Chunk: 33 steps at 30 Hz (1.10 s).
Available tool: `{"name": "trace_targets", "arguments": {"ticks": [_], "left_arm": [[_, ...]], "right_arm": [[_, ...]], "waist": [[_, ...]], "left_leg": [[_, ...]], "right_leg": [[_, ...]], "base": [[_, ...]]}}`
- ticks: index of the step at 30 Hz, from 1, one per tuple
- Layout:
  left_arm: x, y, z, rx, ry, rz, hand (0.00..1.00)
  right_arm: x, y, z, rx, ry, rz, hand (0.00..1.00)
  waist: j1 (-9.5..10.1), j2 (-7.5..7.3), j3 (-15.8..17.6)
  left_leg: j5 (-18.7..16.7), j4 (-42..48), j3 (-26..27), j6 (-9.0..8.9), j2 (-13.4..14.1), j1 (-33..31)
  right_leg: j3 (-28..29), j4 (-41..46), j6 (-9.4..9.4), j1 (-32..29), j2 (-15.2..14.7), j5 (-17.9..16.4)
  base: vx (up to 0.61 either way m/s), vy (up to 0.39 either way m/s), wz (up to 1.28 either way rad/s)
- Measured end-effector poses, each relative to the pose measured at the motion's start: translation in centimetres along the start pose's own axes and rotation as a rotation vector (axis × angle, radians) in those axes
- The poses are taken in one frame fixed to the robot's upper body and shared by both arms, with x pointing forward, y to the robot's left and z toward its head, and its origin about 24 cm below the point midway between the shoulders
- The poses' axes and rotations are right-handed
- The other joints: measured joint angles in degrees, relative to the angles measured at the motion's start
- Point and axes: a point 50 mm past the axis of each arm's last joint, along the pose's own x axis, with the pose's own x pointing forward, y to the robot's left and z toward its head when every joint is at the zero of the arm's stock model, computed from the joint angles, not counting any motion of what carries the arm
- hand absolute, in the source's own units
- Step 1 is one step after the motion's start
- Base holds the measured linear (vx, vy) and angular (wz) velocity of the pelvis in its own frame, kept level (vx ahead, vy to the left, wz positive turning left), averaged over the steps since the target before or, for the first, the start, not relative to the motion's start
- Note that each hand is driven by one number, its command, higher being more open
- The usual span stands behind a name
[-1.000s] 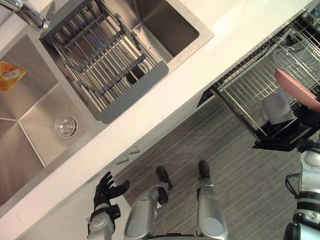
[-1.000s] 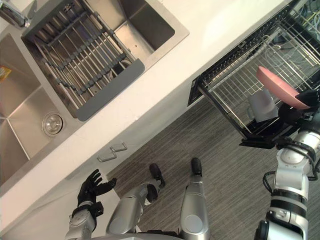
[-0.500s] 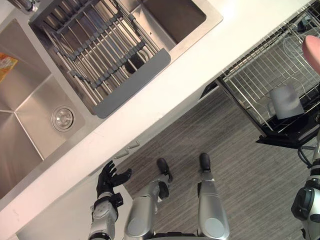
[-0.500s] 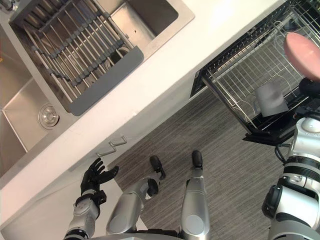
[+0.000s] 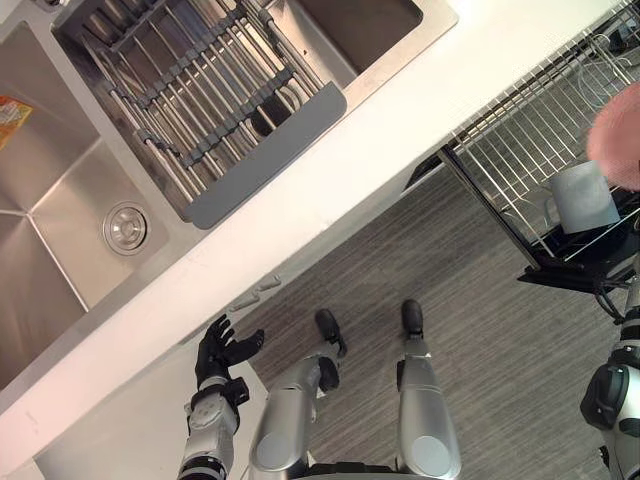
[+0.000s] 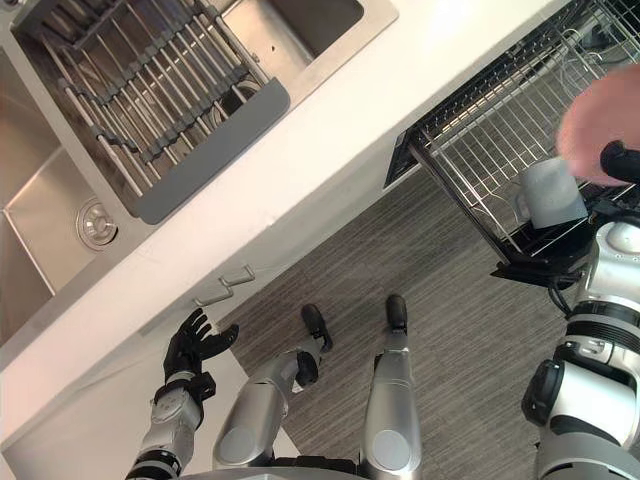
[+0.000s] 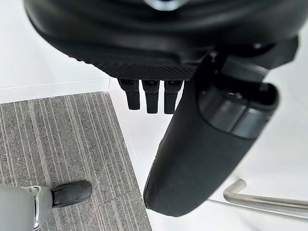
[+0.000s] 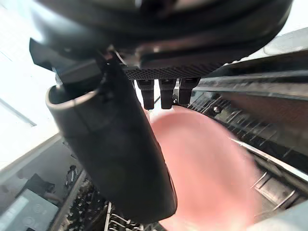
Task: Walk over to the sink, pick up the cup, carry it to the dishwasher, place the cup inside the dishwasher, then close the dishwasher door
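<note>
Right hand letting go of pink cup over dishwasher rack holding grey mug; left hand slack, fingers spread

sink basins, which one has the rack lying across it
The basin nearer the dishwasher rack: the grey slatted rack covers part of it. The other basin lies open, its round drain showing.

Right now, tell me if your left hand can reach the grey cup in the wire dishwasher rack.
Probably not: the open left hand is by the white cabinet front, with the grey cup far to the right.
</note>
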Motion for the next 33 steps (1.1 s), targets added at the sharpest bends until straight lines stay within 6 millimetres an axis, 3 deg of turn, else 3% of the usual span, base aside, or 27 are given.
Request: {"name": "trace_targets", "arguments": {"ticks": [4,12,16,19,22,24,27,30,33], "left_arm": [[0.1,0.0,0.1,-0.007,-0.002,0.001,0.9],[0.8,-0.5,1.5,-0.01,-0.04,-0.02,0.9],[0.9,0.0,1.5,-0.022,-0.039,0.003,0.9],[0.9,0.4,1.6,-0.032,-0.041,0.02,0.9],[0.9,0.5,1.7,-0.035,-0.046,0.025,0.9],[0.8,0.9,1.5,-0.04,-0.037,0.04,0.9],[0.6,1.5,1.1,-0.043,-0.016,0.059,0.9],[0.5,1.8,0.9,-0.038,-0.006,0.059,0.9],[0.6,2.0,1.0,-0.029,-0.009,0.048,0.9]], "right_arm": [[-0.2,0.6,0.0,0.039,0.012,0.062,0.9],[-1.3,3.3,-0.4,-0.044,-0.007,0.274,0.9],[-3.6,2.2,0.0,-0.034,-0.117,0.264,0.9],[-5.9,0.4,-1.3,0.019,-0.132,0.181,0.9],[-7.7,-2.4,-3.8,0.037,-0.077,0.072,0.9],[-9.9,-4.5,-6.6,0.044,0.003,0.004,0.9],[-12.8,-6.3,-10.2,0.059,0.15,-0.021,0.9],[-14.7,-7.0,-13.8,0.126,0.328,-0.027,0.9],[-15.6,-6.8,-16.0,0.249,0.463,-0.02,0.9]], "waist": [[-0.05,-0.11,0.07],[0.23,-1.13,0.67],[0.08,-2.09,0.91],[-0.01,-3.76,0.72],[-0.07,-5.39,0.44],[-0.1,-6.5,-0.16],[-0.24,-7.16,-0.61],[-0.19,-7.22,-0.75],[0.03,-7.2,-0.78]], "left_leg": [[0.18,0.07,-0.04,-0.01,0.06,-0.03],[0.36,1.51,-0.29,-0.21,1.29,-0.6],[0.41,1.75,-0.41,-0.43,1.84,-0.32],[0.41,1.86,-0.72,-0.77,2.24,0.79],[0.18,1.9,-1.08,-1.03,2.28,1.92],[-0.66,2.55,-1.35,-1.46,2.62,2.64],[-1.63,3.72,-1.68,-1.74,3.14,3.36],[-2.58,5.32,-1.77,-1.82,3.83,3.81],[-3.1,6.38,-1.79,-2.09,4.45,3.81]], "right_leg": [[-0.03,0.0,0.01,0.0,0.05,0.17],[-0.41,-0.1,-0.43,0.17,1.01,0.99],[-0.71,-1.45,-0.67,1.13,1.62,1.51],[-1.09,-1.87,-0.73,2.6,1.88,1.53],[-1.65,-2.13,-0.93,4.14,2.08,1.29],[-2.09,-1.92,-1.2,5.17,2.21,0.65],[-2.38,-1.04,-1.45,6.16,2.48,-0.36],[-2.45,0.69,-1.65,6.53,2.65,-1.64],[-2.47,1.4,-1.85,6.6,3.06,-2.13]], "base": [[0.0,0.0,0.0],[-0.02,-0.01,0.01],[-0.01,-0.014,-0.01],[0.02,-0.031,0.02],[0.02,-0.022,0.06],[0.02,-0.023,0.05],[0.01,-0.005,0.01],[0.03,-0.005,0.0],[0.02,-0.01,-0.02]]}}
